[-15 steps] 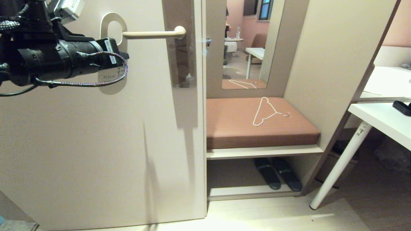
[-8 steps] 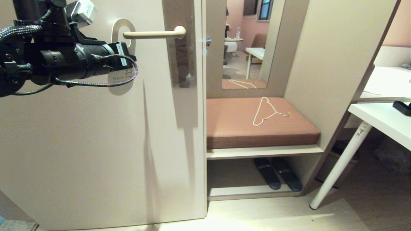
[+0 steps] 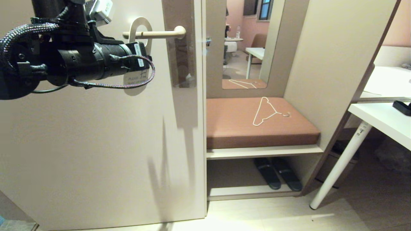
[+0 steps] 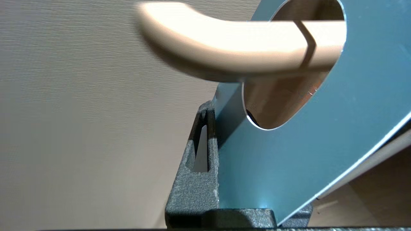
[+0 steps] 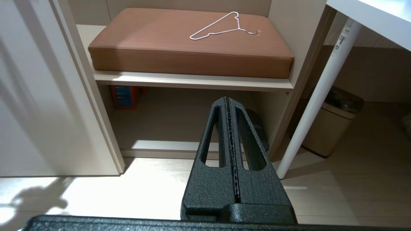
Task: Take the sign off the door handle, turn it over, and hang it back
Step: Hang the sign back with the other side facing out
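The sign point(image 3: 140, 20) shows its white side in the head view and its blue side point(image 4: 289, 166) in the left wrist view. Its round hole is threaded over the free end of the door handle point(image 3: 160, 33), a beige lever point(image 4: 231, 48) on a brownish plate point(image 3: 180, 61). The lever's tip sticks out past the sign. My left gripper point(image 3: 143, 65) is shut on the sign's lower half just below the lever, one dark finger point(image 4: 199, 179) against the blue face. My right gripper point(image 5: 229, 100) hangs low, shut and empty, pointing at the shelf under the bench.
A white wire hanger point(image 3: 266, 110) lies on the brown bench cushion point(image 3: 234, 128) right of the door. Dark slippers point(image 3: 277, 173) sit beneath it. A white table point(image 3: 385, 120) with a slanted leg point(image 3: 340, 163) stands at the right, and a bin point(image 5: 334, 128) stands behind that leg.
My left arm has carried the sign to the right along the door. Its hole, earlier just left of the lever's tip, has slid over the tip and onto the lever.
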You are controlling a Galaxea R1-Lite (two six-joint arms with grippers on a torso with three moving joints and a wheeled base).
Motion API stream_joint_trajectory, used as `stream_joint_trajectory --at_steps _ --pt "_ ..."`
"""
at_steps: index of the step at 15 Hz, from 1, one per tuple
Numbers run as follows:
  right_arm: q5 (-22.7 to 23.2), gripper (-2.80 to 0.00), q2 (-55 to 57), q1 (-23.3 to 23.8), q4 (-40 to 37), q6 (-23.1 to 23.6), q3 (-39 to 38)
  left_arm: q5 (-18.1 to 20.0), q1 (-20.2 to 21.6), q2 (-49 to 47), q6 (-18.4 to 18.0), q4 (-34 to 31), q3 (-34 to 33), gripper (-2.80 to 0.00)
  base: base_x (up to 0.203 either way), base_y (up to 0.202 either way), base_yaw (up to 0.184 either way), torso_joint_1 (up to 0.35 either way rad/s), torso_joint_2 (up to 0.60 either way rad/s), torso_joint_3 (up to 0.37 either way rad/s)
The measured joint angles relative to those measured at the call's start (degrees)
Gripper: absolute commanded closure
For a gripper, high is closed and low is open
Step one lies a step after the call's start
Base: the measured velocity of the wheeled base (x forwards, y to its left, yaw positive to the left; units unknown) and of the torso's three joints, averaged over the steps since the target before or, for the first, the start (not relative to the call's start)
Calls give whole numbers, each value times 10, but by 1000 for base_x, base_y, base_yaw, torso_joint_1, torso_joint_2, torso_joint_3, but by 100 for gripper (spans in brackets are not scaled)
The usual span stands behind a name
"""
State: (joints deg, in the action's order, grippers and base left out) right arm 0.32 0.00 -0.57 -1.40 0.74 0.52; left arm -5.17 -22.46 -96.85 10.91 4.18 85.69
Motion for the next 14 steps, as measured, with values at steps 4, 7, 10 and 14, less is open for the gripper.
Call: stream_joint_trajectory --at_steps 4,7,10,14 --pt "0 0 0 0 0 1 -1 -4 -21 -3 0 0 0 0 0 0 0 0 0 0" --pt "0 0 0 0 0 2 -1 -5 -31 -8 -1 1 4 0 0 0 0 0 0 0" --pt "0 0 0 0 0 2 -1 -5 -40 -17 -1 1 14 0 0 0 0 0 0 0" --pt "0 0 0 0 0 2 -1 -4 -57 -30 -1 2 26 0 0 0 0 0 0 0"
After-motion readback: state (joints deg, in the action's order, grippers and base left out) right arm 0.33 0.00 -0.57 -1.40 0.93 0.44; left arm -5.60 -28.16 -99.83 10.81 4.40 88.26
